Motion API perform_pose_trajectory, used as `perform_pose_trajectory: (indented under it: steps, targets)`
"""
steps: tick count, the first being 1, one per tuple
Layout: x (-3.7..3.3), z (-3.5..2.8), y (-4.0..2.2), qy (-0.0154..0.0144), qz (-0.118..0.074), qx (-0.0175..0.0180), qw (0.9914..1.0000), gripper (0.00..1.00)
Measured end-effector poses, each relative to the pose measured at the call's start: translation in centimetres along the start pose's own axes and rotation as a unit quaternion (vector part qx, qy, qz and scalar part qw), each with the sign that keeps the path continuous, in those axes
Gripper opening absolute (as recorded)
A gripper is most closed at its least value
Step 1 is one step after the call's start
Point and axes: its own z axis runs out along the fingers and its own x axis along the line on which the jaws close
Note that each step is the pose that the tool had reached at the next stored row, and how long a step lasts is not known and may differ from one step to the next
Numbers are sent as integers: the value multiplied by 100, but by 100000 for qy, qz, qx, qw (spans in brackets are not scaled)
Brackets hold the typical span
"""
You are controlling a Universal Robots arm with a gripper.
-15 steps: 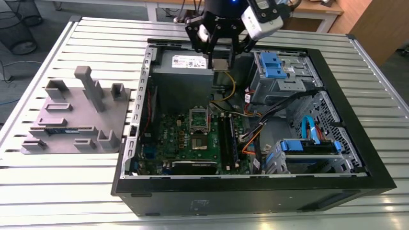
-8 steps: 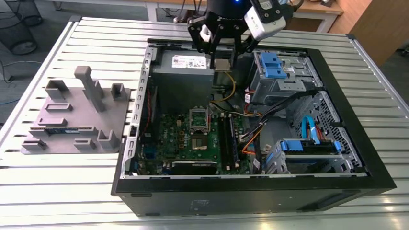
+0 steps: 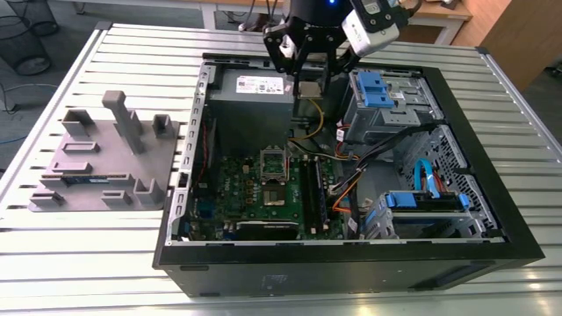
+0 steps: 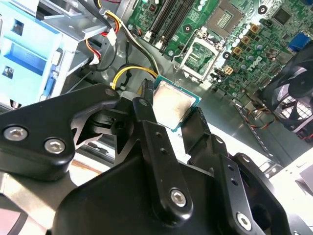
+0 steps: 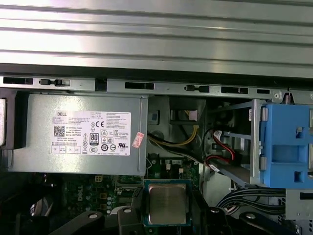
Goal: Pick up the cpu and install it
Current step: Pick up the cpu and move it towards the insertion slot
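The hand (image 3: pixel 310 84) grips the cpu (image 5: pixel 167 205) by 2 opposite edges, over the open case (image 3: pixel 351 266) beside the power supply (image 5: pixel 78 132); it is probably light, rigid, slippery and fragile underneath.

One cpu (image 4: pixel 171 105); one hand (image 5: pixel 167 210); one open computer case (image 3: pixel 351 263); one motherboard (image 3: pixel 255 197); one power supply (image 5: pixel 73 147); two blue drive carriers (image 3: pixel 380 89) (image 3: pixel 412 201); one grey fixture tray (image 3: pixel 105 164); one memory stick (image 3: pixel 88 178); one slatted desk (image 3: pixel 88 263).
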Motion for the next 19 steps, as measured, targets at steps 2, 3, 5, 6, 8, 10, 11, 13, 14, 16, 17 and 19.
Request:
perform_pose_trajectory:
  steps: [2,3,5,6,8,10,11,13,14,16,17,19]
  targets:
    - [1,4,-23,-15,-3,-2,100000,47]
    - [2,7,-41,-19,-5,3,100000,47]
    - [9,15,-81,-24,-4,1,100000,47]
    - [13,21,-104,-22,-3,5,100000,47]
    - [24,35,-139,-22,-1,2,100000,47]
    - [33,51,-173,-22,-3,1,100000,47]
    - [37,58,-192,-20,-1,12,100000,47]
    - [44,75,-233,-24,-1,0,100000,47]
    - [48,84,-253,-20,-3,5,100000,47]
    - [56,105,-287,-21,-7,4,100000,47]
    - [60,116,-300,-20,-4,4,100000,47]
    - [68,139,-329,-24,-4,1,100000,47]
